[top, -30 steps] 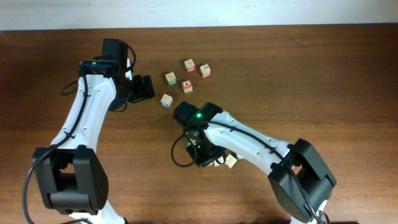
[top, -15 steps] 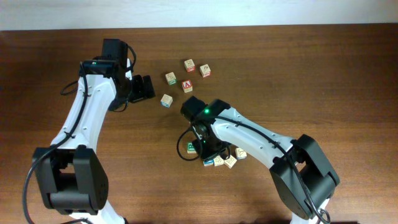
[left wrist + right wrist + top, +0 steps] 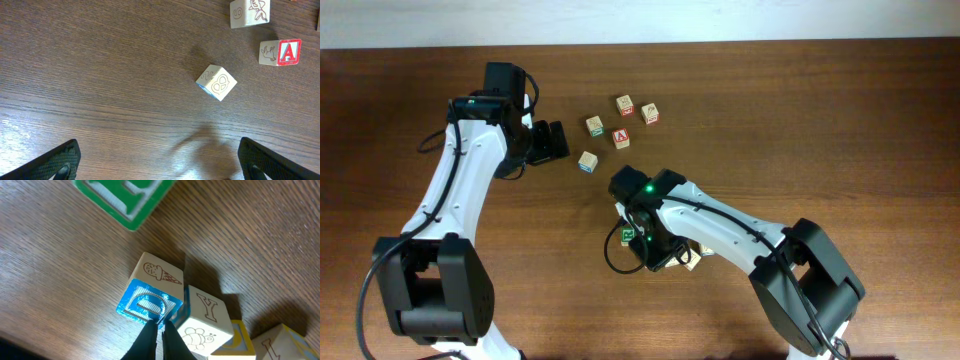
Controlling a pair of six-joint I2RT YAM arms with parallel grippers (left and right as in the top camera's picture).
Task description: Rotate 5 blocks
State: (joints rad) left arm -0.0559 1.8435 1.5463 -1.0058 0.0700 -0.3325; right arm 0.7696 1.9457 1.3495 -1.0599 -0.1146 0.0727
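Observation:
In the right wrist view, my right gripper is shut, with its tips at the near edge of a blue-faced block that shows an ice-cream drawing. A block with a Y and a bee touches that block's right side. A yellow-edged block and another cube lie to its right. A green-lettered block lies apart; overhead it is this green block, left of the right gripper. My left gripper hangs open over bare wood, short of a block marked 8.
Further back on the table lie a red "A" cube, two orange-marked cubes and a green-marked cube. The block with a teal side sits just right of the left gripper. The right arm's links cross the lower middle.
The right gripper's jaws closed. The right wrist swung a little right, then back over the lower cluster, now covering two cubes. The left arm has not moved.

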